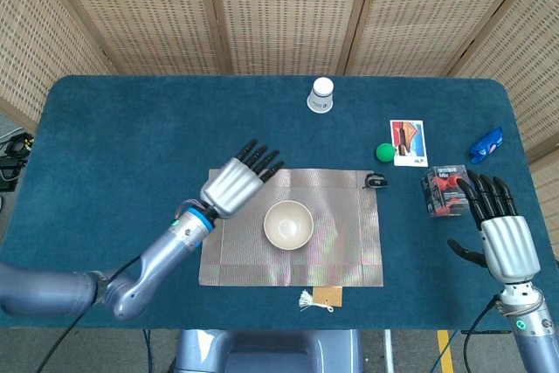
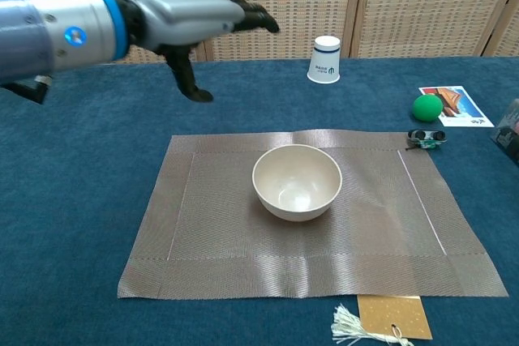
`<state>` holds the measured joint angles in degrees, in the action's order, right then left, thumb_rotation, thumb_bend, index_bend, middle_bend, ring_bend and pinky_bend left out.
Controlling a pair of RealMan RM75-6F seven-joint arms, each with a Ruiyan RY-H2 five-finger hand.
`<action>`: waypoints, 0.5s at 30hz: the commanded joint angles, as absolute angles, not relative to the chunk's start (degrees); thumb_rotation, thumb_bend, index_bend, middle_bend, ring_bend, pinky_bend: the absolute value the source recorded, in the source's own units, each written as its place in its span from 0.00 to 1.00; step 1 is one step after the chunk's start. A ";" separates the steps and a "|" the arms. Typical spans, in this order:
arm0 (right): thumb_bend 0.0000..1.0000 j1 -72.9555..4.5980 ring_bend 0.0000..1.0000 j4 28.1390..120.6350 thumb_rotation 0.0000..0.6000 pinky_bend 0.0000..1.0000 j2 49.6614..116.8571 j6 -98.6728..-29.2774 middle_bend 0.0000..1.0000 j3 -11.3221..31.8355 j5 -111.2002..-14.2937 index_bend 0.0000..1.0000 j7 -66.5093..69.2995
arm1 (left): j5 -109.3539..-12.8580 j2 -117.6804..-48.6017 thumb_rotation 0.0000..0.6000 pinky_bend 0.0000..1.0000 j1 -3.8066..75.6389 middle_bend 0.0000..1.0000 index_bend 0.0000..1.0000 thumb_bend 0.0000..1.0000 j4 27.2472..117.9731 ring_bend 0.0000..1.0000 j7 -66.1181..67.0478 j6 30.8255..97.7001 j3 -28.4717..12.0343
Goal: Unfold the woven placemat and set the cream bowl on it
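Note:
The woven placemat (image 1: 341, 242) (image 2: 203, 241) lies flat and unfolded on the blue table. The cream bowl (image 1: 288, 224) (image 2: 297, 181) stands upright near the mat's middle, free of either hand. My left hand (image 1: 237, 180) (image 2: 182, 14) hovers above the mat's far left corner, fingers spread, holding nothing. My right hand (image 1: 500, 233) hovers open above the table's right edge, far from the mat; the chest view does not show it.
A white paper cup (image 1: 321, 94) (image 2: 326, 59) stands at the back. A green ball (image 1: 384, 151) (image 2: 426, 107), a picture card (image 1: 408, 142), a small clip (image 1: 376, 181), a dark box (image 1: 442, 189) and a blue packet (image 1: 486, 144) lie to the right. A tasselled tag (image 1: 320, 298) (image 2: 378, 322) sits by the mat's front edge.

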<state>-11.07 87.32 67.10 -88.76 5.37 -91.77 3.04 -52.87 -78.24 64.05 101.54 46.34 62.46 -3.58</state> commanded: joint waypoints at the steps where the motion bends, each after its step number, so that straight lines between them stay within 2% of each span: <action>1: 0.00 -10.90 0.00 87.43 1.00 0.00 67.09 -88.87 0.00 5.39 -91.67 0.02 2.50 | -56.60 -73.41 1.00 0.00 57.02 0.00 0.00 0.24 105.40 0.00 41.15 71.06 -3.01; 4: 0.00 -10.70 0.00 87.32 1.00 0.00 67.14 -88.80 0.00 5.58 -91.02 0.02 1.27 | -56.67 -70.76 1.00 0.00 51.23 0.00 0.00 0.24 107.57 0.00 39.04 78.24 -1.79; 15: 0.00 -9.85 0.00 89.93 1.00 0.00 66.67 -87.38 0.00 6.32 -87.03 0.00 -5.98 | -67.05 -65.92 1.00 0.00 29.86 0.00 0.00 0.23 106.94 0.00 19.69 93.91 6.89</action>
<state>-10.10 88.91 67.00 -88.11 6.14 -88.25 -4.41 -63.82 -67.56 35.50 107.19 25.56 90.40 3.80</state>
